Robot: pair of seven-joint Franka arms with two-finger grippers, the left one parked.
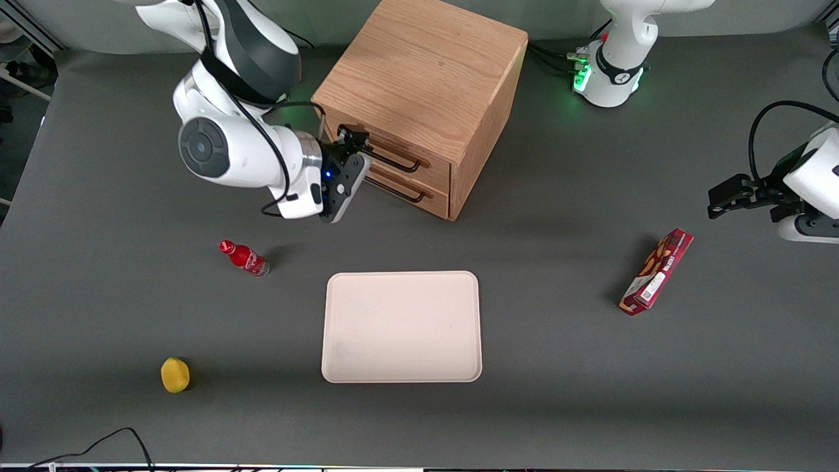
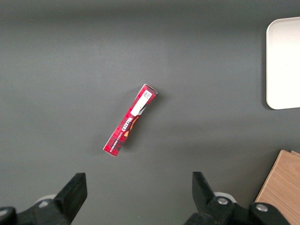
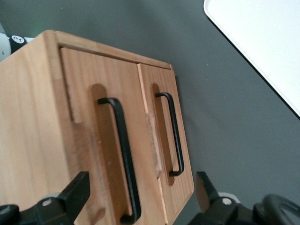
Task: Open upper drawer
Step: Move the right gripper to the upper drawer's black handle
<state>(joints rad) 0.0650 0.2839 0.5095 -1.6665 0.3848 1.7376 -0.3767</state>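
Observation:
The light-oak cabinet (image 1: 426, 72) stands at the back of the table. Its upper drawer (image 1: 419, 167) looks closed, with a long black wire handle (image 1: 400, 162); the bottom drawer (image 1: 426, 196) sits just below it. My right gripper (image 1: 359, 152) is open, in front of the drawer fronts at the working arm's end of the upper handle, not touching it. In the right wrist view the upper drawer (image 3: 93, 122) and its handle (image 3: 123, 154) lie between my spread fingers (image 3: 79, 192), with the gripper (image 3: 140, 192) a short way off the wood. The bottom drawer's handle (image 3: 172, 136) is beside it.
A cream tray (image 1: 401, 326) lies nearer the front camera than the cabinet. A small red bottle (image 1: 244, 257) lies below my arm, and a yellow object (image 1: 175, 375) is nearer the camera. A red snack box (image 1: 657, 271) lies toward the parked arm's end and shows in the left wrist view (image 2: 130, 120).

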